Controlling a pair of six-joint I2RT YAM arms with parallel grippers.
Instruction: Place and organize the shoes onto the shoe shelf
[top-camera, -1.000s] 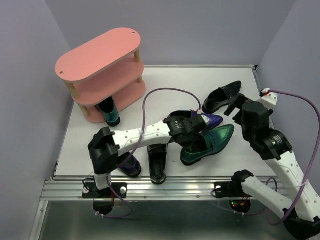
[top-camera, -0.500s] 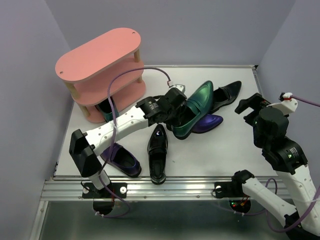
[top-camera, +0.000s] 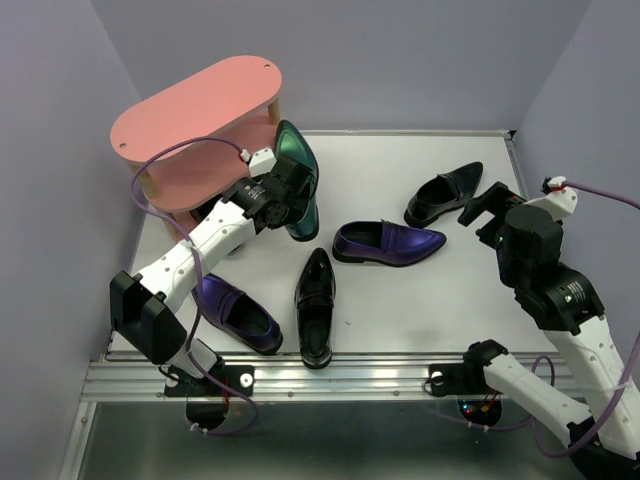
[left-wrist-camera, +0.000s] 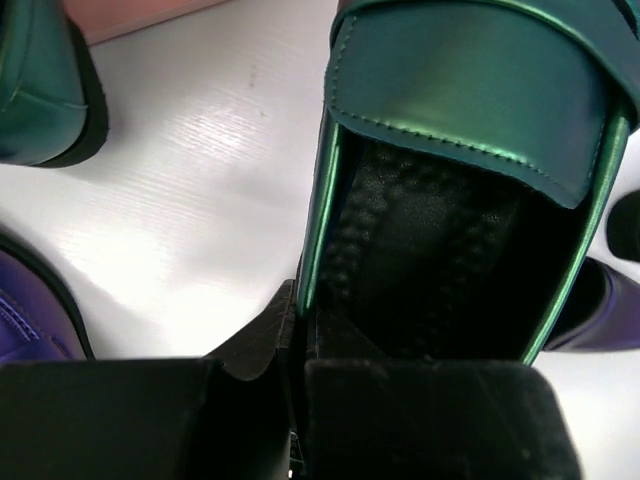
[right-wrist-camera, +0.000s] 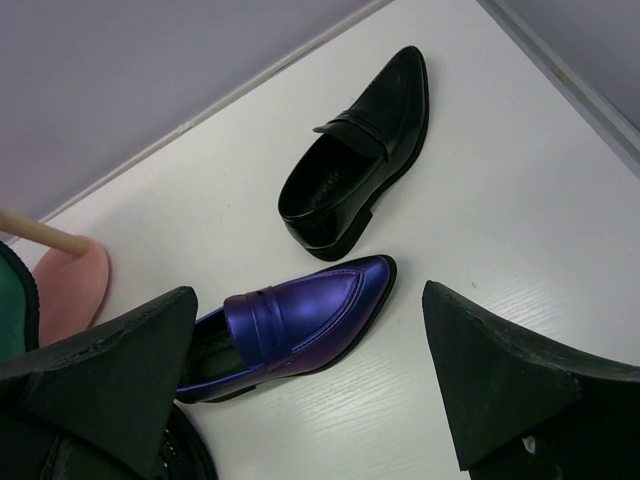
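Green metallic leather fills the left wrist view. The left gripper (left-wrist-camera: 298, 400) is clamped on the green loafer (left-wrist-camera: 470, 150), with one finger inside the opening and the other outside its side wall. From above, the left gripper (top-camera: 283, 195) holds this green loafer (top-camera: 296, 178) with the toe tipped up. Its long axis runs away from the arm bases, and the toe points at the right end of the shoe shelf (top-camera: 200, 125). The pink shelf stands just left of that gripper, its length running diagonally from near-left to far-right. I cannot tell whether shoe and shelf touch. Beyond the left fingertips, on their left, lies a second green shoe (left-wrist-camera: 35, 90).

The right gripper (top-camera: 485, 208) hangs with its fingers spread wide and nothing between them. In its own camera the right gripper (right-wrist-camera: 305, 390) frames a purple loafer (right-wrist-camera: 290, 330) whose toe points right. Farther ahead lies a black pointed loafer (right-wrist-camera: 355, 165), its toe angled far-right.

A black patent loafer (top-camera: 316, 305) lies below the left gripper, nearer the bases, with its toe pointing away from them. A second purple loafer (top-camera: 240, 318) lies beside it, under the left arm.

The table (top-camera: 400, 300) is white with a faint grain. Its near edge carries an aluminium rail (top-camera: 350, 375), and plain lavender walls (top-camera: 400, 60) close it in.
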